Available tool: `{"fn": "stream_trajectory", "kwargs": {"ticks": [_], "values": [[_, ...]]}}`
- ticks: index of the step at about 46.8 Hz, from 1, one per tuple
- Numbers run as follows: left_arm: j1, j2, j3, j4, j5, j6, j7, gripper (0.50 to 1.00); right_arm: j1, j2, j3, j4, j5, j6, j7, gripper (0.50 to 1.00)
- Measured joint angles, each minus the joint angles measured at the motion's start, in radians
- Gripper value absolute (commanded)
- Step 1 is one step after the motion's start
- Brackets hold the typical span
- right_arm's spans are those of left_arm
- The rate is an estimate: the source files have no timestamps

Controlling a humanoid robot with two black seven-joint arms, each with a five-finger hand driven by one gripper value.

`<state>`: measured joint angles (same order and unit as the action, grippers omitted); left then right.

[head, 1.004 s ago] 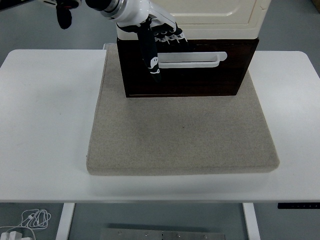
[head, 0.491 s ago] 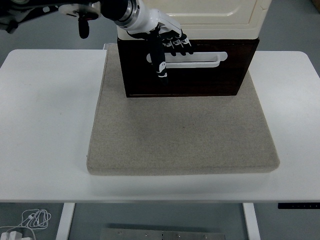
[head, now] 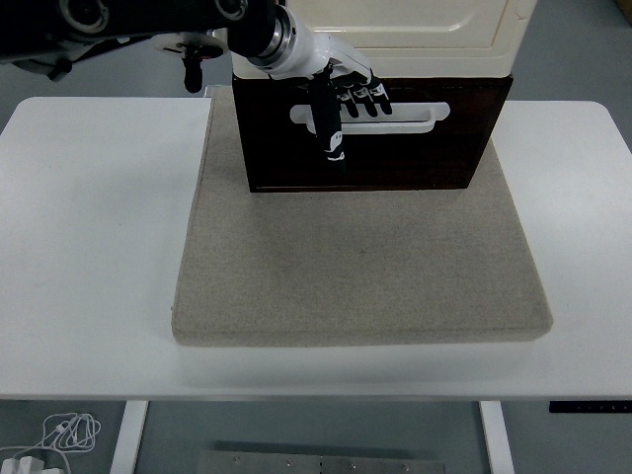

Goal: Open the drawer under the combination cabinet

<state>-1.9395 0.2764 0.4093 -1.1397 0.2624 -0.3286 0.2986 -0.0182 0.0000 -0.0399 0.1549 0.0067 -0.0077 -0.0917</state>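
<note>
Left hand [head: 341, 94] reaches in from top left, fingers [head: 367, 97] open near the long white bar handle [head: 395, 117] of the dark brown wooden drawer [head: 370, 133]; thumb hangs down across the drawer front. Firm grasp: no. Drawer sits under the cream cabinet body [head: 415, 35], at the far edge of the beige felt mat [head: 360, 262] on the white table [head: 89, 247].

Left arm [head: 138, 22] showing glossy black casing with round joint housings; silver ring banding wrist; left hand [head: 331, 84] wearing white shell; fingers [head: 329, 123] showing black with white patches
</note>
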Motion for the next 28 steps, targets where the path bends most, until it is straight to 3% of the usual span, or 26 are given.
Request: {"fn": "stream_trajectory", "kwargs": {"ticks": [28], "values": [[0.017, -0.012, -0.001, 0.008, 0.0, 0.049, -0.001, 0.992, 0.0, 0.0, 0.0, 0.0, 0.0, 0.0, 0.0, 0.928]]}}
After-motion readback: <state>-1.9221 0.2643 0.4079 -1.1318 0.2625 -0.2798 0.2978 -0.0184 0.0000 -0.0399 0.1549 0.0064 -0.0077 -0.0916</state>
